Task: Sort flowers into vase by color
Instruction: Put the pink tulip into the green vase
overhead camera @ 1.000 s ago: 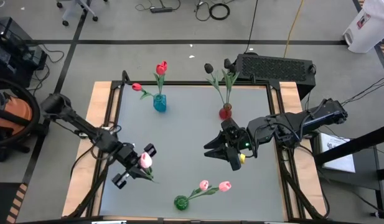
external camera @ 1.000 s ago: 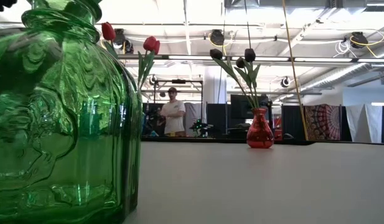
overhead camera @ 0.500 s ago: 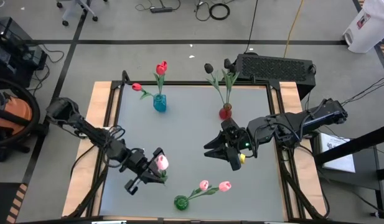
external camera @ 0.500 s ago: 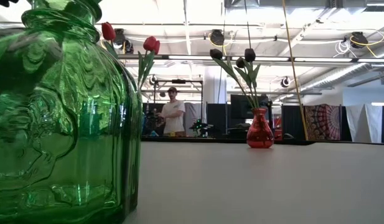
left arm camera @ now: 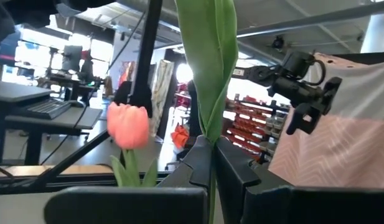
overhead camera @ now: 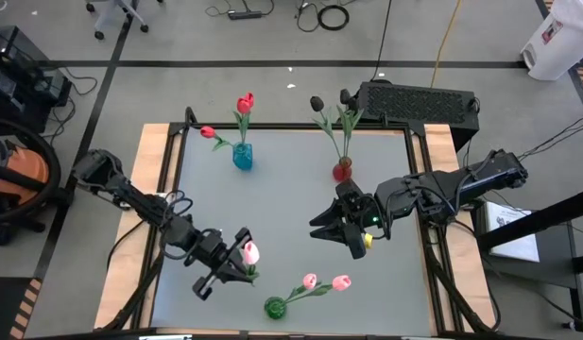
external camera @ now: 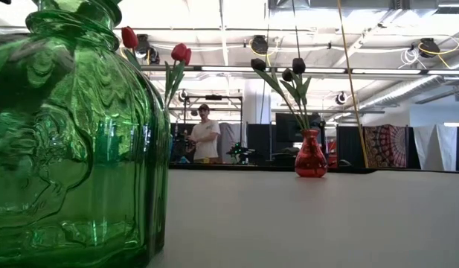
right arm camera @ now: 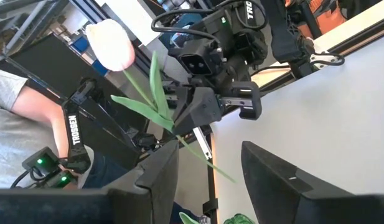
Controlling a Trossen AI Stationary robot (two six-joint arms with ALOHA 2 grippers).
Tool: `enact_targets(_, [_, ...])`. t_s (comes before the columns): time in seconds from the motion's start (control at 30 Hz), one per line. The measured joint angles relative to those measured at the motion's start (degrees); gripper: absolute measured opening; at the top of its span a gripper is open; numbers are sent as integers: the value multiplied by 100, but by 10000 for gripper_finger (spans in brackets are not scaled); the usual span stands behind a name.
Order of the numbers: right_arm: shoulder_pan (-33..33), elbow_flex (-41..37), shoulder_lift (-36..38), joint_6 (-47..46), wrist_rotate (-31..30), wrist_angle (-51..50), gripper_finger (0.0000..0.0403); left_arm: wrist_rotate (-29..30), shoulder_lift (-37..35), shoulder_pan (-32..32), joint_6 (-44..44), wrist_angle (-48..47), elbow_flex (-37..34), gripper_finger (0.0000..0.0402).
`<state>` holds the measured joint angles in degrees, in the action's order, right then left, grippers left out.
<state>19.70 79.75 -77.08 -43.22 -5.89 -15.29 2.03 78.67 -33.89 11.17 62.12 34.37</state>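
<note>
My left gripper (overhead camera: 242, 266) hangs over the near left of the table, shut on a pink tulip (overhead camera: 250, 252). The right wrist view shows this tulip's pale head (right arm camera: 111, 43) up high. Just right of it, by the near edge, the green vase (overhead camera: 274, 307) holds two pink tulips (overhead camera: 325, 281). At the far side, the blue vase (overhead camera: 242, 157) holds red tulips (overhead camera: 246, 102), and the red vase (overhead camera: 342, 171) holds black tulips (overhead camera: 317, 102). My right gripper (overhead camera: 321, 227) waits open and bare above the table's right half. My left gripper pinches the tulip's thin green stem (left arm camera: 211, 186) between its two fingers, just below the leaves (left arm camera: 207, 62). The fingers (right arm camera: 201, 109) come about level from the table's left and lie across the stem. The tulip stands tilted and clear of the table, its stem end (right arm camera: 210, 167) poking out below.
The low view is filled at left by the green vase (external camera: 65, 134), with the red vase (external camera: 311, 156) far off. A dark keyboard-like box (overhead camera: 419, 102) lies past the far right corner. A person (external camera: 207, 134) stands in the room behind. Bare tabletop (overhead camera: 282, 203) lies between the vases.
My left gripper has carried the pink tulip toward the table's right and near edge, closer to the green vase, most of the way in the first half second. The tulip stays clear of the table in the shut fingers.
</note>
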Motion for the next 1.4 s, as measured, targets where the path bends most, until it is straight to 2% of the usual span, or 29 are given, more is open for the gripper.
enact_targets(0.27, [2, 0, 2, 0, -2, 0, 167, -234, 38, -120, 11, -8, 160, 13])
enact_targets(0.67, [0, 0, 2, 0, 0, 2, 167, -550, 935, -176, 47, 172, 924, 13])
enact_targets(0.9, [2, 0, 2, 0, -2, 0, 167, -581, 1444, -177, 341, 925, 922, 13])
enact_targets(1.4, [2, 0, 1, -1, -1, 0, 167, -668, 1801, -140, 84, 718, 918, 13])
